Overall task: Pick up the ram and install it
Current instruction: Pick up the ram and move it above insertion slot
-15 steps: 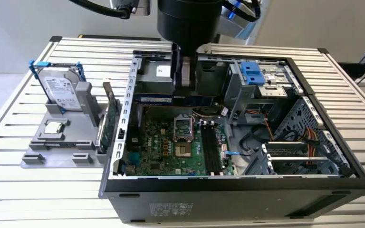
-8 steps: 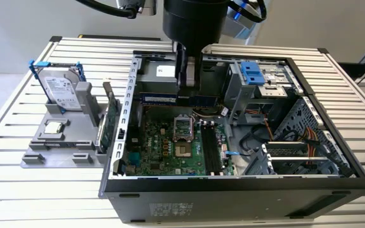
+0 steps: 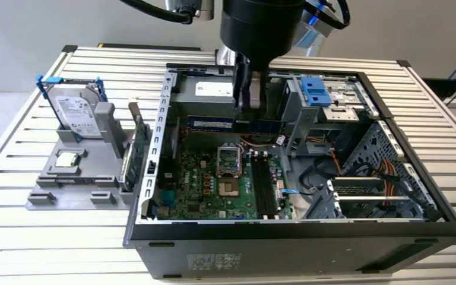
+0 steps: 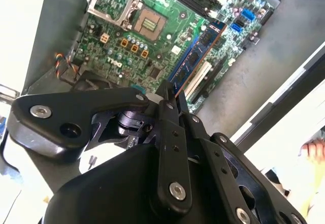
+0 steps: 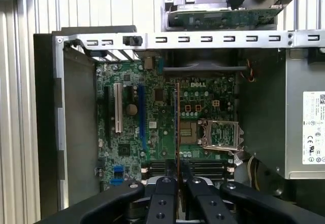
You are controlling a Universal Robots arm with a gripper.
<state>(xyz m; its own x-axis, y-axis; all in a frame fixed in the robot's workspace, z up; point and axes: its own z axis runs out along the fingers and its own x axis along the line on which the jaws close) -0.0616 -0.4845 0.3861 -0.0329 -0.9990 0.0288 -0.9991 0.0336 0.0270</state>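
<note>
My gripper hangs inside the open computer case, above the motherboard, and is shut on the ram. The ram is a thin blue-green stick held level over the board's far end. In the second wrist view the ram sticks out past the gripper with its black chips showing. In the first wrist view the ram is edge-on, a thin line running out from the gripper. The black memory slots lie beside the processor socket, nearer the case front than the ram.
A grey fixture on the exterior view's left holds a silver hard drive with blue rails, a green card on edge and a small chip. Inside the case, a drive cage, cables and the power supply crowd the board.
</note>
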